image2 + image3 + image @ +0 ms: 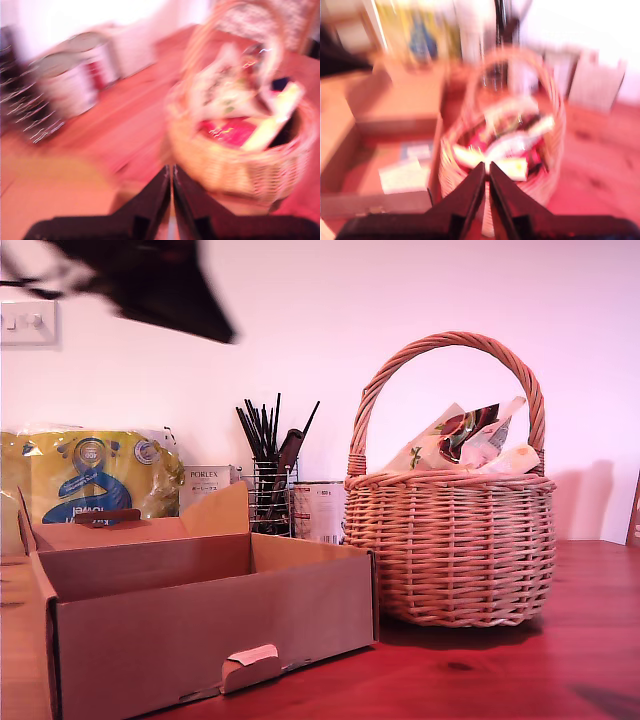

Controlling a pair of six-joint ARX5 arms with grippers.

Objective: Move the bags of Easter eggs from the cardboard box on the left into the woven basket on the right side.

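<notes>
The woven basket (450,550) stands on the red table at the exterior view's right, with white and red bags of Easter eggs (462,440) sticking out of its top. The cardboard box (200,625) sits at that view's left, its inside hidden by the front wall. A blurred dark arm (160,285) hangs at the top left of the exterior view. My first gripper (171,172) is shut and empty, above the table beside the basket (240,170). My second gripper (487,167) is also shut and empty, over the basket (500,150); pale flat items (405,175) lie in the box (380,125), too blurred to name.
Behind the box are a large yellow-and-blue multipack (90,475), a small white carton (205,485), a black wire utensil holder (270,490) and a tin can (320,510). A wall switch (28,322) is on the wall. Two cans (65,85) show in the first wrist view.
</notes>
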